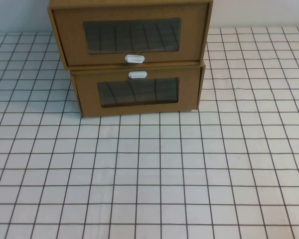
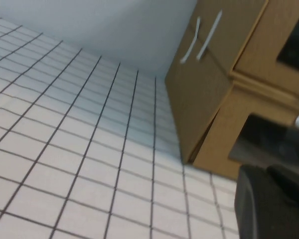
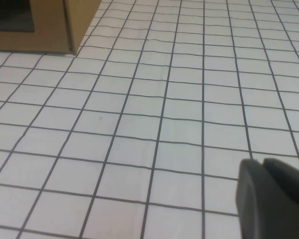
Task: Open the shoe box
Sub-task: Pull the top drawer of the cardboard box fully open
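Shoe box shut at far edge of tabletop beneath second box, white handle facing front for pulling. Left gripper low off its left corner, state unclear; right gripper clenched, empty, off right corner.

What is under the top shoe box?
A second box, closed, on the table; its inside is hidden. The left gripper hangs beside it, the right gripper, shut, over the table.

tablecloth: white w/ dark grid | wall: plain, pale, at rear
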`<state>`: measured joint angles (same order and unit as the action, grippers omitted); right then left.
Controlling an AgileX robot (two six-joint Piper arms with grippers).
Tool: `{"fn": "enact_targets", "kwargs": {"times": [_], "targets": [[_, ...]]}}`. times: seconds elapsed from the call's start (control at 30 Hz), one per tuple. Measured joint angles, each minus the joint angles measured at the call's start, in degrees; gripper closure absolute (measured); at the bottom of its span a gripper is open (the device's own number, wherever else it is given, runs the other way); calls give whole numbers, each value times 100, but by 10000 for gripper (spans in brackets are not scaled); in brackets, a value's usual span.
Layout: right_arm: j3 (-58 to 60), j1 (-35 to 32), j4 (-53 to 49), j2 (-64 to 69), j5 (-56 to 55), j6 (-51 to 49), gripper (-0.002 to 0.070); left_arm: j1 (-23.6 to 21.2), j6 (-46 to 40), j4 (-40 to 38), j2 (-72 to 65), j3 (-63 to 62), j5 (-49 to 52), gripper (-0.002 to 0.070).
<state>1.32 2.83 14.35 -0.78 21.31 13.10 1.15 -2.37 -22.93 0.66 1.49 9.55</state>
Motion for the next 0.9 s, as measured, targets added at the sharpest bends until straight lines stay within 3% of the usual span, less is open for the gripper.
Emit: {"fn": "enact_targets", "kwargs": {"times": [0.13, 0.47, 0.67, 0.9], "targets": [[0, 0, 0, 0, 0, 0, 689, 0, 71, -751, 0, 0, -458, 677], [0, 0, 0, 0, 0, 0, 689, 0, 71, -937, 0, 0, -815, 677], [0, 0, 0, 0, 0, 0, 689, 0, -55, -937, -674, -746, 322, 677], [0, 0, 0, 0, 0, 0, 689, 0, -1145, -897, -2593, -2429, 1755, 677]]}}
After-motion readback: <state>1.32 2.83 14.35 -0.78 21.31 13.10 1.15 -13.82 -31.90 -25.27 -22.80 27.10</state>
